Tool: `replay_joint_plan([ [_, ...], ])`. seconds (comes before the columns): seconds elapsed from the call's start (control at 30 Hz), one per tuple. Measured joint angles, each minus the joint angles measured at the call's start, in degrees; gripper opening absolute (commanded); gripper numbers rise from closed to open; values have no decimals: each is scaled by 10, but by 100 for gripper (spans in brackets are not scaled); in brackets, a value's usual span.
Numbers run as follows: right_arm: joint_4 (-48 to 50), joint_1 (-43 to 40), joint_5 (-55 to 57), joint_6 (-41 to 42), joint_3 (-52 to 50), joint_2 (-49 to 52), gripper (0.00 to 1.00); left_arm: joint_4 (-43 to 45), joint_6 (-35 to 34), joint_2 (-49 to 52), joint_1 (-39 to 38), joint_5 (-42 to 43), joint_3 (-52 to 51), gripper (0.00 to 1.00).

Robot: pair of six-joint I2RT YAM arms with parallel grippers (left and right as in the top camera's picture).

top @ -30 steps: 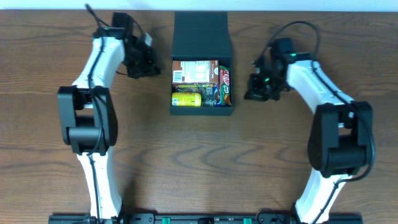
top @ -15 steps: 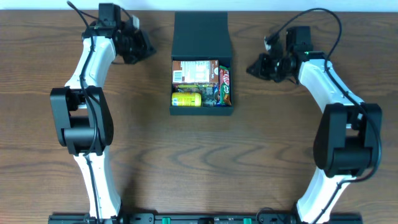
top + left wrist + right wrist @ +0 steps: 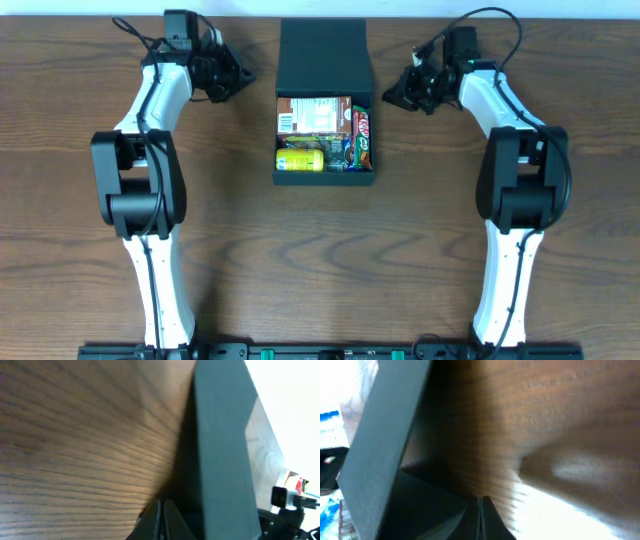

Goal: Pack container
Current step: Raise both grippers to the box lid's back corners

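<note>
**Snack box open, arms at rest.** The container (image 3: 325, 180) sits at the far middle of the worktop (image 3: 320, 260). Its lid (image 3: 325, 52) is folded back flat toward the far edge. Inside, a white-and-brown packet (image 3: 315, 115) fills the far half. A yellow pack (image 3: 300, 158) lies at the near left, and a red bar (image 3: 362, 125) runs along the right wall. Darker wrappers crowd between them.

The left claw (image 3: 238, 78) hangs beside the lid's left edge, and the right claw (image 3: 392, 96) hangs beside its right edge. From above, neither touches the container. Both claws have their fingers pressed together and carry nothing.

The worktop is dark brown wood with a strong grain. The two white-and-black arms reach up over it from the near edge. A thin pale strip runs beyond the far edge at the top of the overhead view.

The wrist cameras show what the overhead cannot. From the left wrist, the lid rises as a thick dark slab just past the closed fingertips, its shadow lying on the wood. Beyond it the room is washed out to white. From the right wrist, the same dark edge slants across the left of the blurred frame, and a pale glare lies on the grain. Only the overhead view shows the packed snacks plainly.
</note>
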Motion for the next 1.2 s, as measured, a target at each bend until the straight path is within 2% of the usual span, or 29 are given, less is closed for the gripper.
replay_joint_plan([
  [0.23, -1, 5, -16, 4, 3, 13, 2, -6, -25, 8, -7, 10, 0, 6],
  [0.6, 16, 16, -27, 6, 3, 20, 2, 67, -94, 75, -31, 48, 0, 6],
  [1.2, 60, 17, -45, 6, 3, 20, 2, 168, -164, 102, -54, 98, 0, 6],
])
